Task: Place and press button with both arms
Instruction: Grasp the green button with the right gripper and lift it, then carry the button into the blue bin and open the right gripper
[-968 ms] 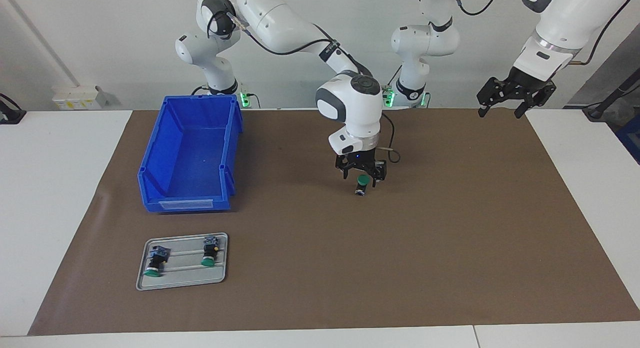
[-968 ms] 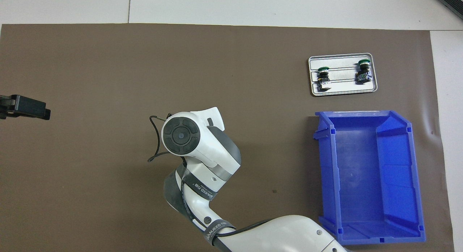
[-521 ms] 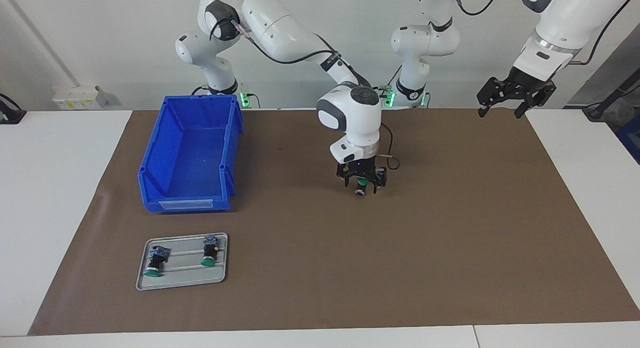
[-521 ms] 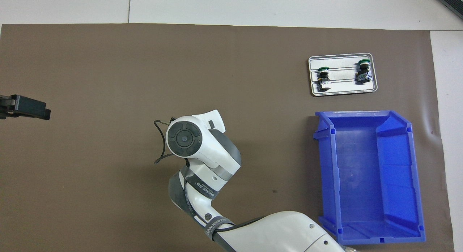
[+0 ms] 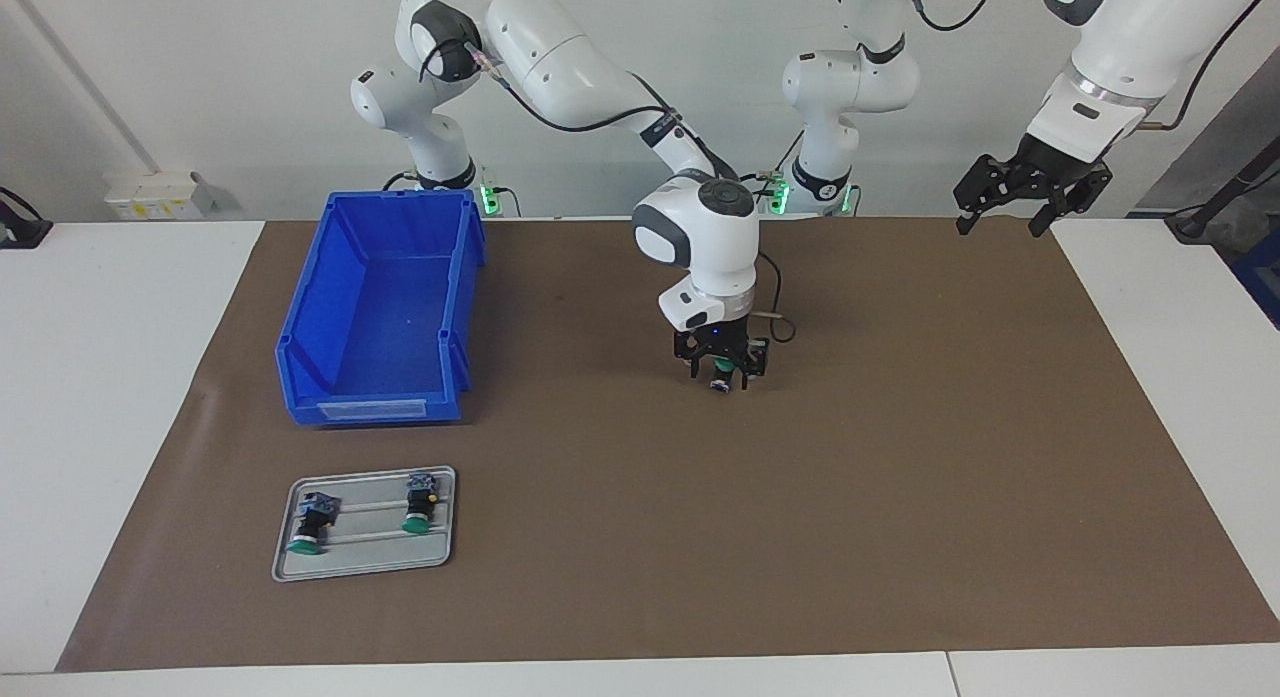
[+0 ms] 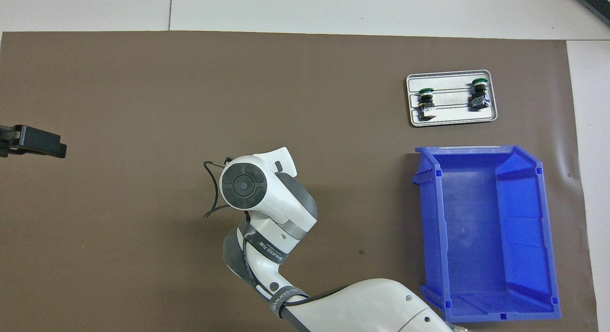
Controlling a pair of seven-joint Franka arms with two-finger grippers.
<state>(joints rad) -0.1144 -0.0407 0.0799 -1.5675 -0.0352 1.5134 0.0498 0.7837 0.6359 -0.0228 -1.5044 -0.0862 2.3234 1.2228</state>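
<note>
Lowered to the mat, right hand (image 5: 722, 371) pinches the upright green-capped button (image 5: 720, 380)

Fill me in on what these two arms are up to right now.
The right gripper is down at the middle of the brown mat, around a green-capped button standing on its rear end. The left gripper waits open in the air over the left arm's end of the table. Two more buttons lie on the small grey tray, which sits farther from the robots than the blue bin.
</note>
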